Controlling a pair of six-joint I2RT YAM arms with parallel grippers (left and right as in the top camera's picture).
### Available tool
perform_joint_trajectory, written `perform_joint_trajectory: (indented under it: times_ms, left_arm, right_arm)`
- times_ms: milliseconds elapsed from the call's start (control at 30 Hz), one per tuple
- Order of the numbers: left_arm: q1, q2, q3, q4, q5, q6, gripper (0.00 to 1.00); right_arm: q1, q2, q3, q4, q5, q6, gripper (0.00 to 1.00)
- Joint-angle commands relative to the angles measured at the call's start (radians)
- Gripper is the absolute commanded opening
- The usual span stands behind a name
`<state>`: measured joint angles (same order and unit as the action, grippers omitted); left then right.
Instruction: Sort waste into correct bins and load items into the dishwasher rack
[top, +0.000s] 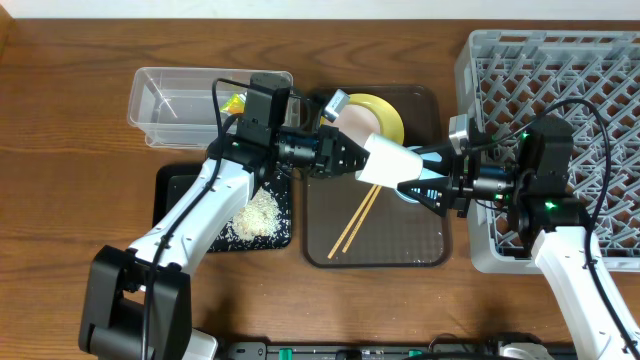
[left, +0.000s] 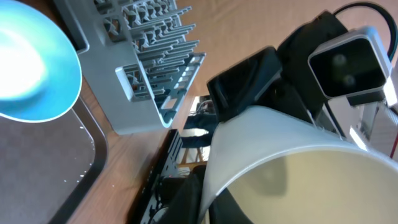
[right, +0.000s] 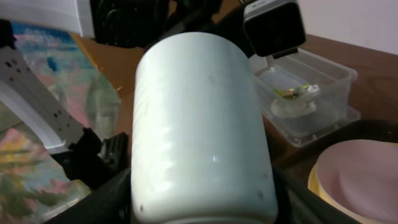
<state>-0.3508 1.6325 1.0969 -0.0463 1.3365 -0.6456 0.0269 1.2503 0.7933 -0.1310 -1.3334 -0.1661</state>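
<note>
A small pale cup (top: 385, 160) is held sideways in the air above the brown tray, between both grippers. My left gripper (top: 350, 160) is shut on its rim; the left wrist view shows the cup's inside (left: 298, 186). My right gripper (top: 412, 183) is closed round its base, with fingers on both sides of the cup (right: 202, 124). The pinkish bowl (top: 355, 122) sits on the yellow plate (top: 388, 108). The blue bowl (left: 31, 62) is mostly hidden under my right gripper in the overhead view. Chopsticks (top: 355, 222) lie on the brown tray. Rice (top: 255, 215) lies in the black tray (top: 175, 185).
The clear tub (top: 170, 95) at the back left holds a green-and-orange wrapper (top: 235, 103) and a white scrap (right: 295, 102). The grey dishwasher rack (top: 560, 70) stands at the right, under my right arm. The brown serving tray (top: 420, 250) lies in the middle.
</note>
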Motion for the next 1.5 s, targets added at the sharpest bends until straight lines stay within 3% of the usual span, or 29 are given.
perform_joint_trajectory:
  times_ms: [0, 133, 233, 267, 467, 633, 733, 900, 1033, 1233, 1467]
  left_arm:
    - [-0.002, -0.012, -0.003, 0.003, -0.018, -0.01, 0.25]
    - [-0.002, -0.012, -0.003, -0.021, -0.1, 0.077, 0.44]
    - [-0.001, -0.012, -0.003, -0.121, -0.274, 0.156, 0.53]
    - [0.002, -0.013, -0.003, -0.187, -0.393, 0.219, 0.57]
    - [0.04, -0.062, -0.002, -0.354, -0.665, 0.361, 0.62]
    - [0.091, -0.18, -0.002, -0.466, -0.81, 0.391, 0.62]
    - [0.113, -0.25, -0.002, -0.528, -0.915, 0.392, 0.62]
    - [0.12, -0.33, -0.002, -0.59, -1.056, 0.392, 0.63]
    - [0.119, -0.34, -0.002, -0.594, -1.064, 0.391, 0.63]
    - [0.119, -0.339, -0.002, -0.594, -1.064, 0.391, 0.63]
    - [0.119, -0.339, -0.002, -0.603, -1.061, 0.391, 0.64]
  right_arm:
    - [0.007, 0.002, 0.014, 0.0, -0.041, -0.003, 0.6]
    - [0.007, 0.002, 0.014, -0.007, 0.051, -0.002, 0.54]
    - [0.007, 0.002, 0.014, -0.023, 0.177, 0.043, 0.45]
    - [0.004, 0.0, 0.014, -0.031, 0.244, 0.066, 0.42]
    - [-0.02, -0.039, 0.024, -0.109, 0.467, 0.069, 0.38]
    - [-0.04, -0.119, 0.091, -0.317, 0.805, 0.081, 0.11]
    - [-0.063, -0.163, 0.152, -0.435, 0.972, 0.129, 0.01]
    - [-0.138, -0.177, 0.27, -0.651, 1.238, 0.189, 0.01]
    - [-0.221, -0.158, 0.341, -0.789, 1.406, 0.267, 0.01]
    - [-0.367, -0.078, 0.374, -0.904, 1.412, 0.267, 0.01]
    - [-0.47, 0.064, 0.374, -0.924, 1.413, 0.267, 0.01]
